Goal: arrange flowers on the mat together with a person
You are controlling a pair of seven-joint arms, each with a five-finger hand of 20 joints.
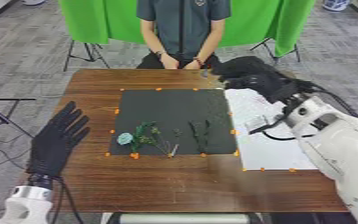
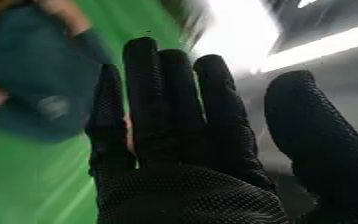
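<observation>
The right hand (image 1: 249, 76) is open, fingers straight; the flowers (image 1: 125, 138) lie on the black mat (image 1: 165, 109), left of it and nearer the robot; the left hand (image 1: 55, 142) is open too; maybe it's between flowers; next it must get one.

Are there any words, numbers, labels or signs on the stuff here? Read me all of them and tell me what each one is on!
There are no words, numbers or signs that I can read.
White sheet: it has faint marks, too small and pale to tell whether they are writing.
Dark mat: I see no letters on its bare part.
Wooden table: I see no label on its top.
</observation>
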